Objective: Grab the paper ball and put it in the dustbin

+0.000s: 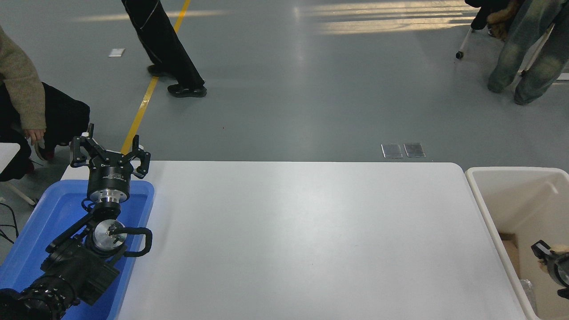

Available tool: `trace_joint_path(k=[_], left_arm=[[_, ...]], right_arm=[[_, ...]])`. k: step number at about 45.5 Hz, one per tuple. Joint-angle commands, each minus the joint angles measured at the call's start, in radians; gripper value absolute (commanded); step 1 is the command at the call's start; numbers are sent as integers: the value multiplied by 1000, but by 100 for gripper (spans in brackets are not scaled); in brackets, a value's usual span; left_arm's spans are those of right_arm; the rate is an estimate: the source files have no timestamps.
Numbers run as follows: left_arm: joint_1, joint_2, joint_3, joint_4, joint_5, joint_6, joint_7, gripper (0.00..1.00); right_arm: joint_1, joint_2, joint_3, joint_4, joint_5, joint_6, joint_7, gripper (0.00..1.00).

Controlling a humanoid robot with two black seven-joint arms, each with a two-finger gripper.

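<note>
The cream-white dustbin [511, 169] stands against the table's right end. My right gripper [545, 255] is low inside it, at the picture's right edge, mostly cut off. Small tan bits of the paper ball [540, 263] show between and beside its black fingers, and it is opening to let go of the ball. My left gripper [109, 152] is parked at the lower left over the blue tray [40, 226], fingers spread open and empty.
The white table [311, 231] fills the middle. A brown cardboard piece [511, 251] lies in the dustbin's bottom. A person sits at the far left [18, 89], one walks past behind the table [164, 44], another stands at the top right [524, 53].
</note>
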Motion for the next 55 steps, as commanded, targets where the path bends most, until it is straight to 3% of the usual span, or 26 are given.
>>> trace_joint_path(k=[1,19,30,39,48,55], left_arm=[[-2,1,1,0,0,0,0,99],[-2,1,2,0,2,0,0,99],[-2,1,2,0,2,-2,0,99],[-2,1,2,0,3,-3,2,99],[-2,1,2,0,3,-3,2,99],[-2,1,2,0,3,-3,2,99]], right_arm=[[-1,13,5,0,56,2,8,100],[196,-76,5,97,59,46,8,100],[411,-306,-12,565,24,34,2,100],[735,-429,-217,948,-136,32,-2,100],[1244,-331,-705,1211,-116,32,-2,100],[1538,-138,-960,1376,50,54,-2,100]])
